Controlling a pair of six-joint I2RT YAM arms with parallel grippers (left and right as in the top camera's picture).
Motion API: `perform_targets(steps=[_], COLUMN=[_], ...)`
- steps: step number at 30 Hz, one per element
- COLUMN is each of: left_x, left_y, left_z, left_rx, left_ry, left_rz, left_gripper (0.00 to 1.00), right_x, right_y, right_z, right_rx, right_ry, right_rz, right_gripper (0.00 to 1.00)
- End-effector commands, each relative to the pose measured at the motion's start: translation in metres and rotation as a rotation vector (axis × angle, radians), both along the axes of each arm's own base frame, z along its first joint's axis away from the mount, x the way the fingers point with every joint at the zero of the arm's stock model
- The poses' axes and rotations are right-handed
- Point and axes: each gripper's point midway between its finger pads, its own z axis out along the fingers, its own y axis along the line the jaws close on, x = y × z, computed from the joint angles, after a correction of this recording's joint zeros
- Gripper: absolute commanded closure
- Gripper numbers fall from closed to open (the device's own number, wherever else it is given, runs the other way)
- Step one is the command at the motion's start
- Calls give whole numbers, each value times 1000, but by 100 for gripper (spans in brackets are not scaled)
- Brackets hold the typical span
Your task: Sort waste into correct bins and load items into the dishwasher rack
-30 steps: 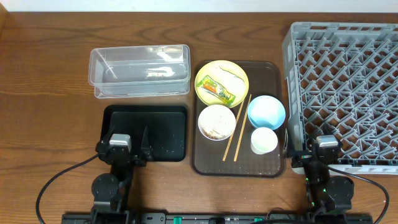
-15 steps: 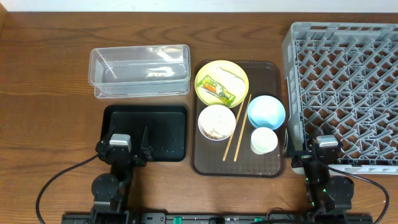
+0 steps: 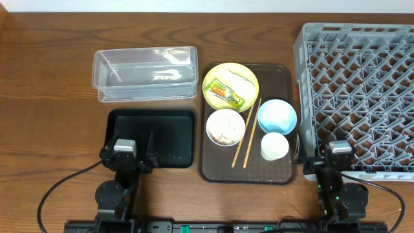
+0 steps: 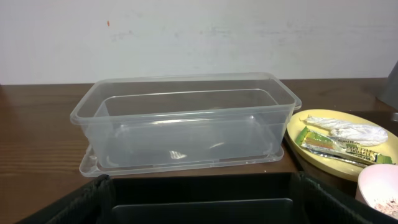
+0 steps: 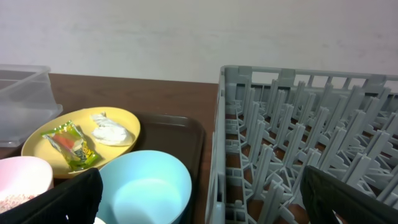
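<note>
Left end effector (image 4: 203,186) sits low at the near edge of the worktop (image 3: 52,97), its fingers spread apart and holding nothing, facing over the shallow black tray (image 3: 162,136) toward the clear plastic tub (image 3: 145,72) behind it. Right end effector (image 5: 202,180) is likewise parted and empty, parked at the near left corner of the grey dishwasher rack (image 3: 356,90), looking across the light blue bowl (image 3: 277,116).

By the look of things, the task has not begun. Both bins are bare, and no dish shows among the rack's pegs. Everything to be handled lies on the dark brown serving tray (image 3: 284,171) between the bins and the rack. The round yellow plate (image 3: 249,76) at the far end carries the green-yellow-orange snack wrapper (image 3: 228,93) and the white scraps (image 3: 238,76) beside it. The white bowl (image 3: 208,126) just in front of the plate holds the beige rice-like grains (image 3: 225,133). The wooden chopsticks (image 3: 246,133) lie slanted between that bowl and the blue one, and the small pale cup (image 3: 274,145) stands nearest the right arm.

All of it is left to do: wrapper and scraps into one bin, grains into the other, then plate, two bowls, cup and chopsticks into the rack
</note>
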Motion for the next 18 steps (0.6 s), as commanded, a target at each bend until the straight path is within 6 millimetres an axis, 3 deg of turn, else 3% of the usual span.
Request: perform_targets(steps=[1, 10, 18], left_x=[-1, -1, 17], left_y=[-2, 2, 0], left_z=[-14, 1, 33], left_rx=[3, -92, -77], left_ry=[46, 75, 297], left_rz=[-15, 25, 27], left_gripper=[8, 7, 7], right_x=[0, -3, 6], right_y=[1, -17, -22], right_z=[0, 13, 43], right_rx=[1, 52, 28], right_ry=[1, 33, 219], right_rz=[1, -109, -142], right_gripper=[1, 1, 1])
